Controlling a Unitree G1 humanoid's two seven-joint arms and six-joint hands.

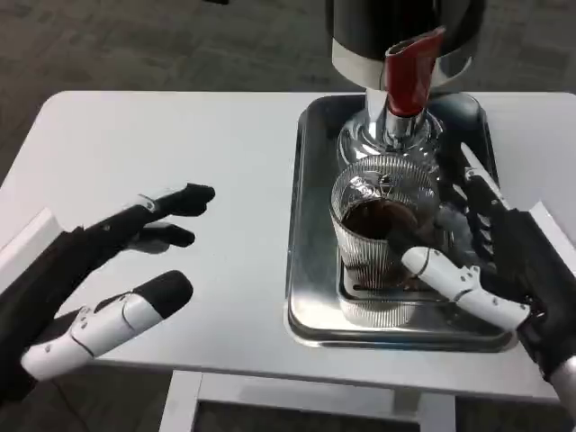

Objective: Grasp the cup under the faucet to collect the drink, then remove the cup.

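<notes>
— Where did the cup [385, 232] stand?
— Beneath the faucet [409, 76], just left of the right robot hand [490, 261], whose fingers were apart around it, unclamped.
— The left robot hand [117, 270]?
— Spread, idle over the worktop [180, 144].

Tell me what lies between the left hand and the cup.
In the head view, bare white table and then the left rim of the steel tray lie between the left hand and the cup. Nothing else sits on that stretch.
</notes>
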